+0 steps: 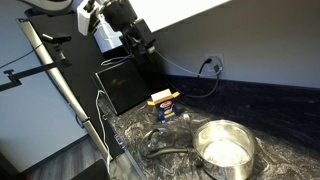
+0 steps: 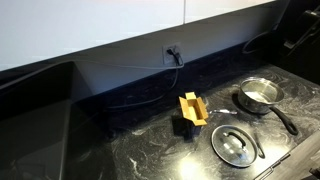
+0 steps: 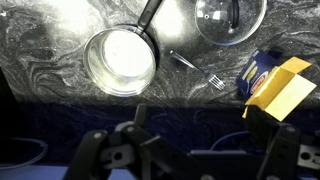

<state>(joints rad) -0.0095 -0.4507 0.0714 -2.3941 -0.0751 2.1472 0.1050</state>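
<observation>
- Your gripper (image 3: 198, 130) has its fingers spread wide with nothing between them. It hangs high above the countertop (image 3: 40, 60), clear of every object.
- In an exterior view the gripper (image 1: 143, 42) sits at the top of the frame, up and to the left of the items on the counter.
- The nearest item is the yellow box (image 3: 278, 85). In the wrist view it stands at the right edge, just beyond the right finger, with its blue face turned left.
- In both exterior views the yellow box (image 2: 192, 108) stands upright at mid-counter, alone and touching nothing.
- The fork (image 3: 195, 68) lies flat between the box and the saucepan (image 3: 120, 58), apart from both.
- The saucepan is empty. In the wrist view it sits left of the fork, with its handle pointing to the far edge.
- The glass lid (image 3: 230, 15) lies on the counter far right, separate from the saucepan. In an exterior view the lid (image 2: 235, 143) lies nearer than the pan.
- The wall socket (image 2: 172, 52) is on the wall behind the box, with a cable plugged in.
</observation>
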